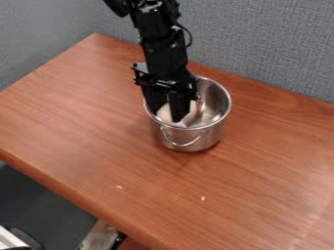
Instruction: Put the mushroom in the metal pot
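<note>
Brown wood of the table (92,127) lies bare in front; past it stands the shiny round steel metal pot (193,135), loop handle at its near side; the black tool (175,109) reaches down inside it, jaws apparently parted, though I cannot tell for sure; the mushroom is hidden. Judging by this, the drop is in hand; next calls for lifting straight up, clear of the rim.
</note>
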Tool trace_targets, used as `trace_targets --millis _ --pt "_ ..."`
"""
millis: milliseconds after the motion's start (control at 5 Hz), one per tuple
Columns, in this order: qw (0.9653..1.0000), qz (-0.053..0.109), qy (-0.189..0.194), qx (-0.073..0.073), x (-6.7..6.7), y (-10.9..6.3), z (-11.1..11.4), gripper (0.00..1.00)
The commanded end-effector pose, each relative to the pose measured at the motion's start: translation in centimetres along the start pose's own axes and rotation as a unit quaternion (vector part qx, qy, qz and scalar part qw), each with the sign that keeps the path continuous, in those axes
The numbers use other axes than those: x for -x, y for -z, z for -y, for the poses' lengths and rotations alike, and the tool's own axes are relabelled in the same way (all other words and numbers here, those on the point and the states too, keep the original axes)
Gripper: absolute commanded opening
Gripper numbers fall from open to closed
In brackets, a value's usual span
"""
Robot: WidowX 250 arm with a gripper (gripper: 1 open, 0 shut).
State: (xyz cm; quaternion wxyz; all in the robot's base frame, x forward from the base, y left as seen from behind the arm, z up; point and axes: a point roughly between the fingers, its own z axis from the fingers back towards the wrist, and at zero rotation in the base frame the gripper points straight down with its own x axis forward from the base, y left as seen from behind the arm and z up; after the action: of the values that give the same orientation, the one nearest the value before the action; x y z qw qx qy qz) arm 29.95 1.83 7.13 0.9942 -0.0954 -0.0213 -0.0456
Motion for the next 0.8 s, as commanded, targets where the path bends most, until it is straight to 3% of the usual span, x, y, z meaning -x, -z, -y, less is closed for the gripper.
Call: trace_targets --millis 0,200,400,600 --pt "0.9987 0.04 -0.031 0.003 -1.4 -2.4 -0.7 1.0" --pt "0.9963 0.064 -0.058 0.0 -2.2 -4.3 -0.8 1.0" --pt "0.9974 0.07 -0.011 -0.014 -1.9 -4.8 -2.6 1.0" --pt "0.9973 0.062 0.036 -0.018 -1.7 -3.3 -4.5 1.0"
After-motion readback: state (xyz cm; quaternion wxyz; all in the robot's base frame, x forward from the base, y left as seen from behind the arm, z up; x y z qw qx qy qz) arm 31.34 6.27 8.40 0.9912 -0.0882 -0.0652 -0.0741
